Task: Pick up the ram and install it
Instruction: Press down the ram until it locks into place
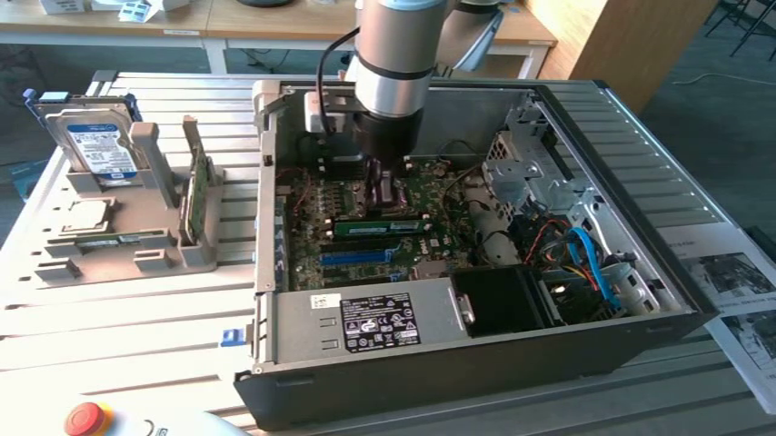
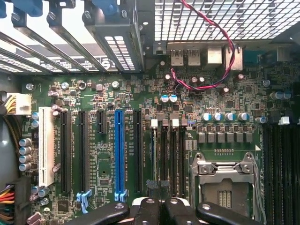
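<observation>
The pincer (image 2: 158,206), closed and gripping nothing visible, is hovering at centre frame above the motherboard (image 1: 376,227); the ram (image 1: 378,224) is sitting seated there; label writing is unreadable.

Items as I count them from the remote station: one robot arm (image 1: 394,54), one gripper (image 2: 159,202), one open computer case (image 1: 631,136), one power supply (image 1: 363,322), one hard drive (image 1: 100,145), one red stop button (image 1: 85,418). On the one motherboard (image 2: 225,98): one white slot (image 2: 46,145), one blue slot (image 2: 119,154), one CPU socket (image 2: 225,183).
</observation>
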`<state>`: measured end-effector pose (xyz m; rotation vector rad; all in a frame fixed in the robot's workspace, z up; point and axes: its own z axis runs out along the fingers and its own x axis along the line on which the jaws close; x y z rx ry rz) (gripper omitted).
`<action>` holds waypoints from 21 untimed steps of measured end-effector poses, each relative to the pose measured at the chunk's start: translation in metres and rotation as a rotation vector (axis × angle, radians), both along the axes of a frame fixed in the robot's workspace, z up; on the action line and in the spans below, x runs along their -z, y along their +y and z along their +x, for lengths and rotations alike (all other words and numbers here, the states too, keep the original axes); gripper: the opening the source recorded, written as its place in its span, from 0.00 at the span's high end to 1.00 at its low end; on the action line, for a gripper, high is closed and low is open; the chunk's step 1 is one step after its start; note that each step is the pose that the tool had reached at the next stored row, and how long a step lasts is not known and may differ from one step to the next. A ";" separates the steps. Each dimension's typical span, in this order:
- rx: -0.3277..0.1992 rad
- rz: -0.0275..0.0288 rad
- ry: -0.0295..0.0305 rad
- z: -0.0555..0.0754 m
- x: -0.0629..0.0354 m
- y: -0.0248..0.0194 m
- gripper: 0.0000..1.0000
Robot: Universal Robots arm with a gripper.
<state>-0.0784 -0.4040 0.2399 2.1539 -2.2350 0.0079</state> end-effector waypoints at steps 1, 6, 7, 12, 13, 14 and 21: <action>0.000 0.0000 0.0001 0.000 0.0007 0.0000 0.90; 0.000 -0.0002 0.0001 0.000 0.0031 0.0000 0.90; 0.000 -0.0002 0.0001 0.000 0.0031 0.0000 0.90; 0.000 0.0000 0.0000 0.000 0.0048 0.0000 0.90; 0.000 0.0000 0.0000 0.000 0.0053 0.0000 0.90; 0.000 -0.0001 0.0000 0.000 0.0058 0.0000 0.90; 0.000 -0.0001 0.0001 0.000 0.0093 0.0000 0.90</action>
